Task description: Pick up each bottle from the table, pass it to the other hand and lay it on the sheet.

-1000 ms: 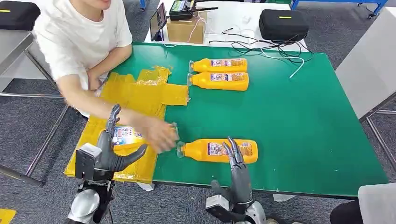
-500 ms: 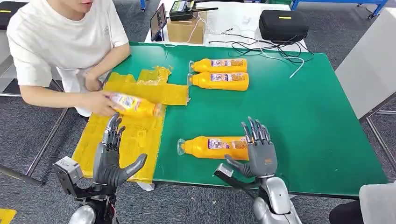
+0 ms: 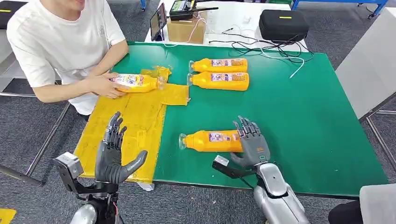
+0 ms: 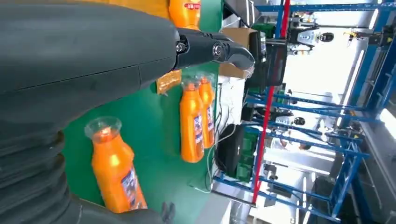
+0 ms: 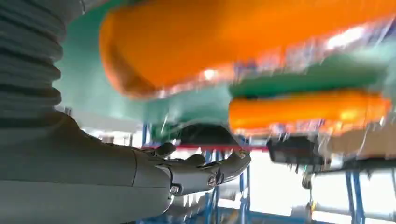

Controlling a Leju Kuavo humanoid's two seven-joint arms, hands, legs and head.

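Three orange bottles are lying on the green table (image 3: 303, 116): two side by side at the far side (image 3: 218, 65) (image 3: 218, 80), and the nearest bottle (image 3: 212, 141) in front of the robot. The right hand (image 3: 251, 142) is moving at the base end of this nearest bottle with its fingers spread, and it is not gripping. The left hand (image 3: 113, 154) is hovering open over the near edge of the yellow sheet (image 3: 135, 121), holding nothing. A person's hand (image 3: 103, 85) is holding a fourth bottle (image 3: 135, 83) at the far part of the sheet.
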